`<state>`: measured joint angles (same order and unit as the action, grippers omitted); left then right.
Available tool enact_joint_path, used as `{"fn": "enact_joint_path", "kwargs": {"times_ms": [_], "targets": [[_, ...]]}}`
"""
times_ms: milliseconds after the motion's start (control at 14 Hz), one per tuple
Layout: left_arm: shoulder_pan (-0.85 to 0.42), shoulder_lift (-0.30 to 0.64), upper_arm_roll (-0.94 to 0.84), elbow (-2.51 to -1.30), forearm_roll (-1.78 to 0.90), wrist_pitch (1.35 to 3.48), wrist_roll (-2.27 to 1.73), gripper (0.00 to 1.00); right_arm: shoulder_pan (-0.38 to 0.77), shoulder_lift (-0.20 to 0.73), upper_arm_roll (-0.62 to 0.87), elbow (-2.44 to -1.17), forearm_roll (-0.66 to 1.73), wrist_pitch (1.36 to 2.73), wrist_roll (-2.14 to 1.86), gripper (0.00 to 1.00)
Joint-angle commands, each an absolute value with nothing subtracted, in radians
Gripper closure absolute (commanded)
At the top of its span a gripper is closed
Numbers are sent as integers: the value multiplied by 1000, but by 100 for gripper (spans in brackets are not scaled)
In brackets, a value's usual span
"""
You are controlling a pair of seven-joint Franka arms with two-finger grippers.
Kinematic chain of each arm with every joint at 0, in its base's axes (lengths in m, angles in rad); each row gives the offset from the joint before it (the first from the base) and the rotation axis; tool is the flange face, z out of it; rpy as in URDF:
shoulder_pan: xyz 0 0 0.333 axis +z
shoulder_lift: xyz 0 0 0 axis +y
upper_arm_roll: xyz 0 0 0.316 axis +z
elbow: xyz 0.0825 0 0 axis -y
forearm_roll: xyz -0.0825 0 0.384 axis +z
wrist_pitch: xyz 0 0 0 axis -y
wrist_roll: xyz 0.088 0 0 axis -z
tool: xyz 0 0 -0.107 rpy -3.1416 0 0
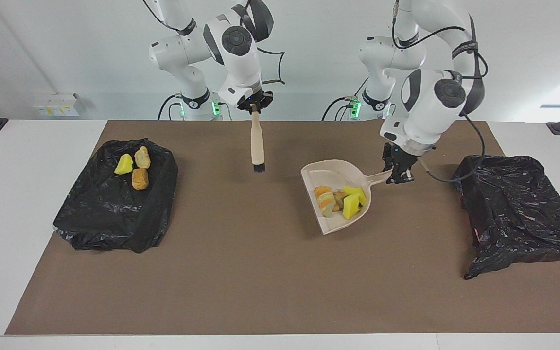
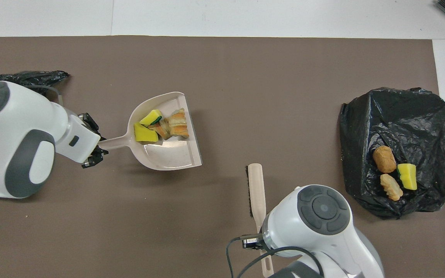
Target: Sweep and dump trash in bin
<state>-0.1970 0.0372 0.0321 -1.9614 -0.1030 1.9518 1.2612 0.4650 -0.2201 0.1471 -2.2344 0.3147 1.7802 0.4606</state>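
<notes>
My left gripper (image 1: 397,175) is shut on the handle of the beige dustpan (image 1: 331,221), which it holds well above the brown mat. In the pan lies trash (image 1: 341,200): yellow sponge wedges and tan bread-like chunks, also seen from overhead as trash (image 2: 160,125) in the dustpan (image 2: 168,156). The left gripper (image 2: 99,142) is beside a black-bagged bin (image 1: 518,209) at the left arm's end. My right gripper (image 1: 255,108) is shut on the brush (image 1: 257,143), which hangs bristles down above the mat. Another black-bagged bin (image 1: 110,214) at the right arm's end holds three lumps (image 1: 136,167).
The brown mat (image 1: 260,282) covers most of the white table. From overhead, the left arm hides most of the bin at its end. The brush (image 2: 256,193) hangs close to the robots' edge, near the bin (image 2: 419,116) with the lumps (image 2: 394,173).
</notes>
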Motion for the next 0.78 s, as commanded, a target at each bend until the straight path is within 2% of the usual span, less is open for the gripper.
{"fn": "enact_joint_path", "kwargs": {"times_ms": [0,214,570,713], "targets": [[-120,75,29,-1827,-127,1840,1318,100,537,-178,144,-2253,341,1871,546,100],[0,118,31,-1711,-121,1760,1417,100,586,-123,144,-2253,341,1948,588,100],[142,117,37,-1694,-118,1758,1503,100,667,-14,144,-2252,330,2005,578,100],[178,118,38,-1694,-114,1762,1570,100,680,0,144,-2252,327,2031,578,100]]}}
